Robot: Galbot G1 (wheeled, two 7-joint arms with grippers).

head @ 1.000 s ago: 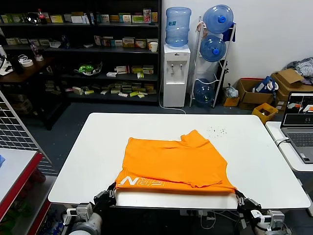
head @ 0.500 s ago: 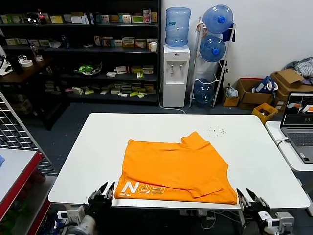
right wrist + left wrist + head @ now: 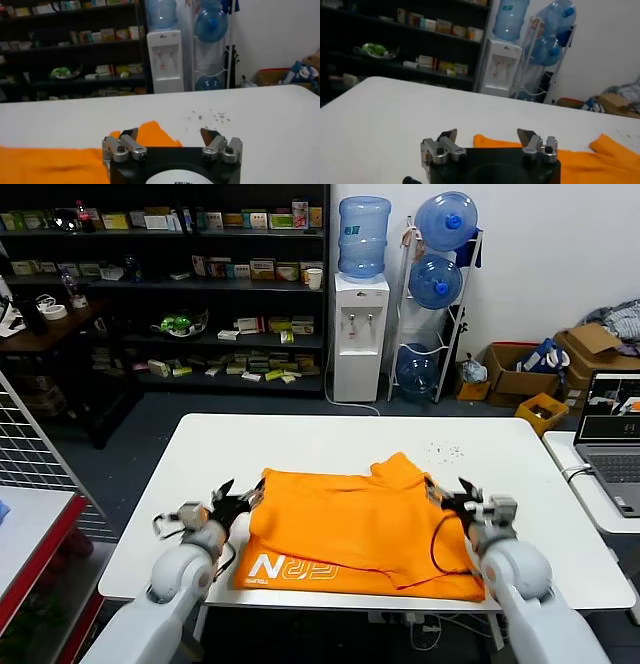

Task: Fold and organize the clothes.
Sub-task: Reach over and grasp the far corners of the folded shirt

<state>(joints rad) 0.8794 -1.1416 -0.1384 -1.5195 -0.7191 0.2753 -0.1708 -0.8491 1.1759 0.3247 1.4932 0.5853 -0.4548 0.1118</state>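
Note:
The orange T-shirt point(image 3: 360, 529) lies folded on the white table point(image 3: 320, 439), its white lettering point(image 3: 290, 567) along the near left edge. My left gripper point(image 3: 238, 493) is open and empty above the shirt's left edge. My right gripper point(image 3: 447, 493) is open and empty above the shirt's right edge. In the left wrist view the open fingers point(image 3: 447, 137) frame the shirt point(image 3: 580, 157). In the right wrist view the open fingers point(image 3: 129, 136) stand over an orange corner point(image 3: 150, 135).
A laptop point(image 3: 612, 439) sits on a side table at the right. Small dark specks point(image 3: 445, 451) lie on the table's far right. A water dispenser point(image 3: 360, 334), bottles and shelves stand behind. A wire rack point(image 3: 30, 464) is at the left.
Both grippers have moved forward from the table's near edge to the shirt's left and right edges, open and empty. The shirt's near edge has been let go and lies flat.

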